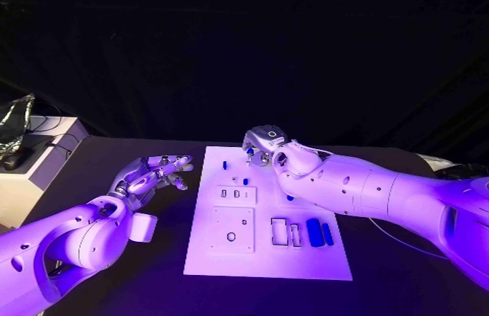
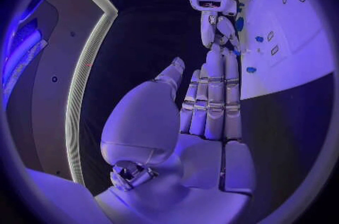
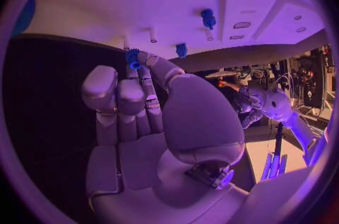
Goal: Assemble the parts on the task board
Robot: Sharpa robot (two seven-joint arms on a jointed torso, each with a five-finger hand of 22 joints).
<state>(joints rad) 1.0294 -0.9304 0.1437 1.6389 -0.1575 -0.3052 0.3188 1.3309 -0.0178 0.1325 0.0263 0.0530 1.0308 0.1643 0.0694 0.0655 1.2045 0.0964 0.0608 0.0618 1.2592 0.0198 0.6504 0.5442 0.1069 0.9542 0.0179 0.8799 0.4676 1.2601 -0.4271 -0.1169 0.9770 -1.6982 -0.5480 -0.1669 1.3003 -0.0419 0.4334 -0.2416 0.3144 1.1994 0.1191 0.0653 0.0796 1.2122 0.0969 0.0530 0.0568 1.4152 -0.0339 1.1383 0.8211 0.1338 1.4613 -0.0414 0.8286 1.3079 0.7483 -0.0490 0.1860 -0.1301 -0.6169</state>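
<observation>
Two hands on my feed: right hand (image 3: 141,122) pinches a small blue part (image 3: 132,58) at the task board's (image 1: 267,263) far end; left hand (image 1: 155,173) hovers beside the board, fingers spread, holding nothing.

A dark tabletop (image 1: 112,153) carries 1 white task board (image 1: 267,259) flat at its middle, its long side running away from the robot. Small blue parts (image 1: 315,232) sit on the board.

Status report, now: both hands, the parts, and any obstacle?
Left hand open, beside the task board. Right hand over the board's far end, pinching a small blue part. Two blue parts lie near the right edge. No obstacle seen.
</observation>
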